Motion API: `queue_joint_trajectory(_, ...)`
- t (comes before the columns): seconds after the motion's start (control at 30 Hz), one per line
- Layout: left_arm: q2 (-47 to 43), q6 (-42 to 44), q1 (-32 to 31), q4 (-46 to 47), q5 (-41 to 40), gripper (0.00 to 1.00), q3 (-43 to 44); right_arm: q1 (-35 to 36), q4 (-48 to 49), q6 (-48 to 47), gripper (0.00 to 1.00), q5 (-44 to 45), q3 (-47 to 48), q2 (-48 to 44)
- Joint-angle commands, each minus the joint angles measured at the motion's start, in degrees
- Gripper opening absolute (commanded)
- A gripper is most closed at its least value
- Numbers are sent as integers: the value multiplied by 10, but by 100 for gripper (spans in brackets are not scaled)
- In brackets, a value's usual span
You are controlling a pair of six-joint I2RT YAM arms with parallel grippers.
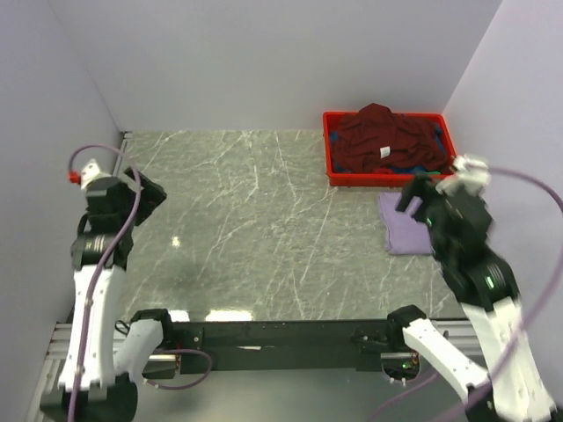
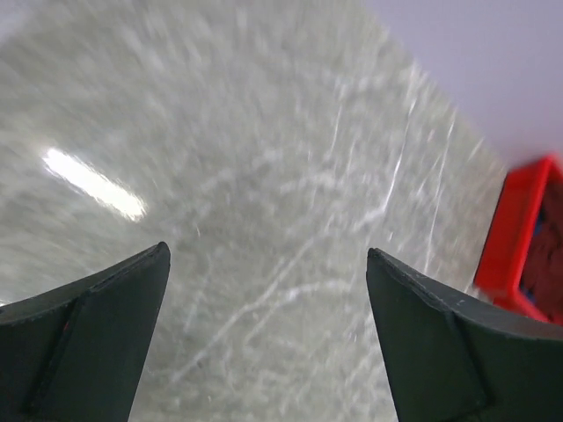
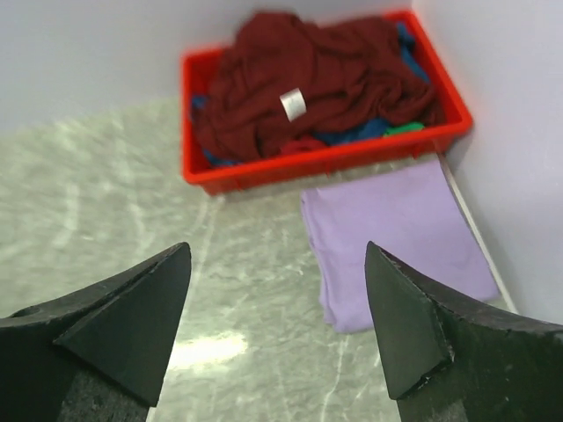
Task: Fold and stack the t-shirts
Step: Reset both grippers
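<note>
Right fingers (image 3: 123, 325) gape wide, empty; lavender t-shirt (image 3: 396, 237) lies folded on worktop (image 3: 106, 211) just ahead. Left fingers (image 2: 97, 325) gape empty too.

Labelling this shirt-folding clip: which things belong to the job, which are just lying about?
Job: lavender t-shirt, folded flat; maroon t-shirt, heaped; blue and green cloth beneath it.
Lying about: red crate holding the heap; table.

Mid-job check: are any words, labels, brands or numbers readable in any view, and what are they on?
No text can be read in any view.
white label on the maroon t-shirt: too small and blurred, no print can be made out.
lavender t-shirt: no markings visible.
red crate: no markings visible.
</note>
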Motion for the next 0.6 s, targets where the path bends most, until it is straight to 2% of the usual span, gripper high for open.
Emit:
queue_joint_trajectory(0.0, -77, 25, 2, -57, -111, 99, 50, -1, 24, 3, 86, -37, -50, -102)
queue_joint_trajectory(0.13, -122, 17, 2, -88, -186, 99, 70, -1, 65, -3, 87, -63, -122, -220)
queue_joint_trajectory(0.2, -136, 5, 2, -104, -218, 99, 65, -1, 76, -11, 88, -79, -148, -243)
queue_joint_trajectory(0.4, -199, -5, 2, -111, -236, 99, 36, 11, 85, -11, 88, -61, -190, -296)
queue_joint_trajectory(0.57, -250, -2, 2, -74, -265, 99, -26, 22, 90, -18, 89, -54, -225, -352)
